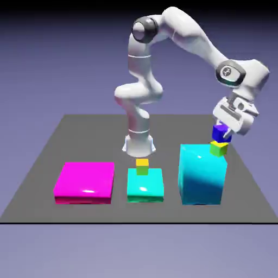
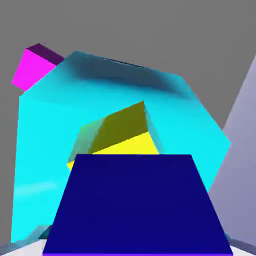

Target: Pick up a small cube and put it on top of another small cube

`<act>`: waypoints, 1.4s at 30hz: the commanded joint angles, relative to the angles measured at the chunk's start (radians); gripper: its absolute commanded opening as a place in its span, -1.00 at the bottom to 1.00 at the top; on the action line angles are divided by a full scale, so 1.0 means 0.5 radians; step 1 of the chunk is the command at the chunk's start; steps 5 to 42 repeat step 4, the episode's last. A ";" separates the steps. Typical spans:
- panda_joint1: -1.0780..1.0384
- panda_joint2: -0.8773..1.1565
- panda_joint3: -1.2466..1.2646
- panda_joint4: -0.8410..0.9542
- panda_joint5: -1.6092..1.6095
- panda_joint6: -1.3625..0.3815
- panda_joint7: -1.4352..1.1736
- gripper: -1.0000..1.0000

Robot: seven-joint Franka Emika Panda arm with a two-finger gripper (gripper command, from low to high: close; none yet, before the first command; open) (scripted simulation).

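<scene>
From left to right we saw a magenta block (image 1: 84, 181), a mid cyan block (image 1: 145, 183) w/ a yellow-green cube (image 1: 142, 166), then the tall cyan block (image 1: 202, 174). Over its far corner the small blue cube (image 1: 220, 132) was held just above another small cube (image 1: 218, 148), w/ the hand (image 1: 232, 126) closed around it. Risk, we judged: the stack would be near the edge, so a finger brushing on withdrawal could topple it.
</scene>
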 commanded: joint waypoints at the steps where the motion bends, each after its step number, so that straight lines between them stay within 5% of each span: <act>1: 0.034 -0.013 0.011 0.072 0.018 -0.084 -0.017 1.00; 4: 0.063 -0.051 0.042 0.285 0.073 -0.330 -0.067 1.00; 42: 0.063 -0.051 0.042 0.285 0.073 -0.330 -0.067 1.00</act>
